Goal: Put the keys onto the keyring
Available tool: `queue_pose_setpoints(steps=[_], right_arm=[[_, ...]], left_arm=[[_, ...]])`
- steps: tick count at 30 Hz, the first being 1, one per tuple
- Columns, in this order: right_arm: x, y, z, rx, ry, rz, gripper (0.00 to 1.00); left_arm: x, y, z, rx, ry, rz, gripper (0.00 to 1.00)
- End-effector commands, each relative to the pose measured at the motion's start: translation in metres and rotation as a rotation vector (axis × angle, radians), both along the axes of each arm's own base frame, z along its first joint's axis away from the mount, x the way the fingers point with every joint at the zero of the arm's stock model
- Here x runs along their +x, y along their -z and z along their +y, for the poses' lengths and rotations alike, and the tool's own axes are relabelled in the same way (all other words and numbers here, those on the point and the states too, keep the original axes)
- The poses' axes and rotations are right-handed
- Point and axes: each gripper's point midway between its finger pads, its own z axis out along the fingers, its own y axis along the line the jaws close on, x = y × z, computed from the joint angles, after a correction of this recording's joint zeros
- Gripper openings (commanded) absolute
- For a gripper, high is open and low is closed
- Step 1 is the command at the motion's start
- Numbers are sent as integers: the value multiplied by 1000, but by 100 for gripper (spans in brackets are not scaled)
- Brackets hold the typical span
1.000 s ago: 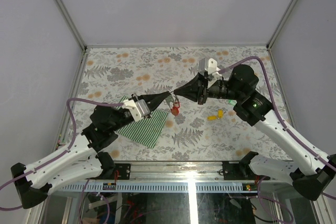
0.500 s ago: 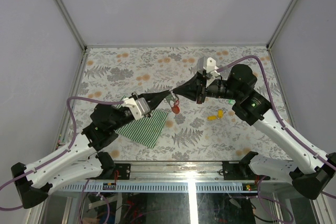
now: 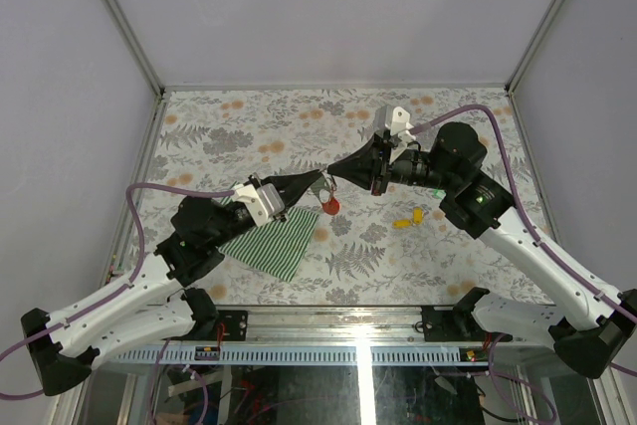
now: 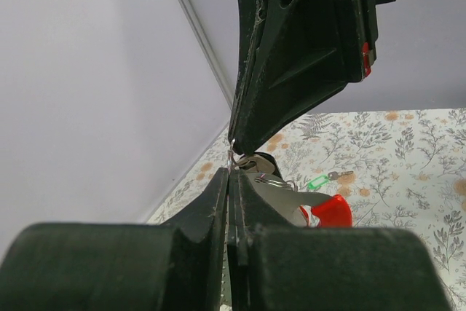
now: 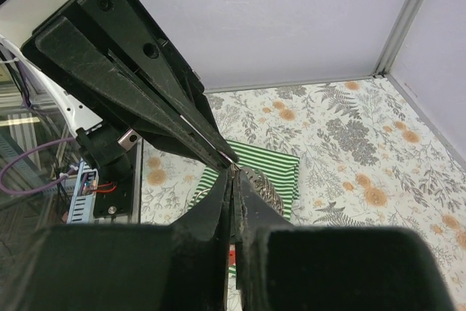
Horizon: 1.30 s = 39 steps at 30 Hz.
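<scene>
My left gripper and right gripper meet tip to tip above the table's middle. The left gripper is shut on the keyring, a thin grey loop. Its red tag hangs just below and also shows in the left wrist view. The right gripper is shut on a small dark ribbed key, right against the loop. A yellow key lies on the table to the right. A green-tagged key lies on the table beyond the tips.
A green-striped cloth lies under the left arm and also shows in the right wrist view. The floral table is fenced by a metal frame and grey walls.
Both gripper tips have stayed almost in place, still together. The red tag still hangs below them.
</scene>
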Motion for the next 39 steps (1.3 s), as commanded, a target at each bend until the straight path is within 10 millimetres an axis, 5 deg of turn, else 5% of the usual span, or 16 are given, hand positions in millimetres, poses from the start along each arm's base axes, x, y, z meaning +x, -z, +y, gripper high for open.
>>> queue_pose_setpoints(steps=[1,30,39], right_arm=[[5,-23,-3,68,51,-56,0],[16,-20,-7,102,139,43,0],[18,-6,-6,41,139,49,11]], left_arm=[[-6,-39,9,-91,-3,-62,0],[-9,-37,11,-102,12,-47,0],[-16,-37,11,-123,46,-22,0]])
